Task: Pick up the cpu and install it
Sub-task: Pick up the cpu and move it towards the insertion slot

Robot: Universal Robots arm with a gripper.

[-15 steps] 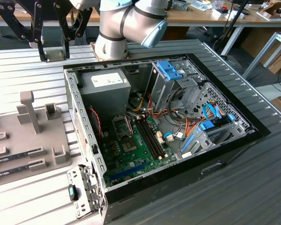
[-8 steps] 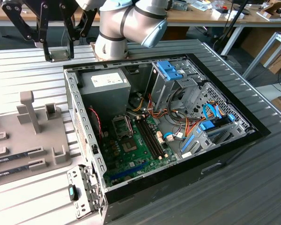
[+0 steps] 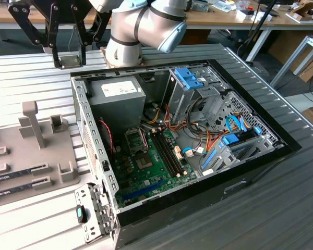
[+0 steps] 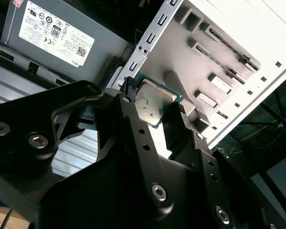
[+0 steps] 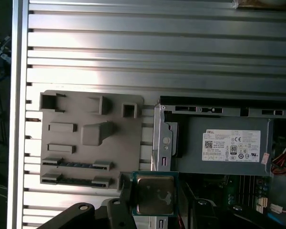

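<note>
Second wrist view: the black fingers (image 4: 174,129) grip the cpu (image 4: 155,98) by two opposite edges, holding it aloft with its silvery top toward the camera. In the first wrist view it hangs over the table (image 5: 133,47) between the grey parts tray (image 5: 93,143) and the open computer case (image 5: 163,143), whose power supply (image 5: 229,145) lies just beyond.

- We see the case (image 3: 88,135) on the bench (image 3: 26,73), the tray (image 3: 21,151) toward the exterior view's left.
- The power supply (image 3: 117,94) lies in the case.
- The cpu (image 5: 155,194) sits in the pincer (image 4: 155,102).
</note>
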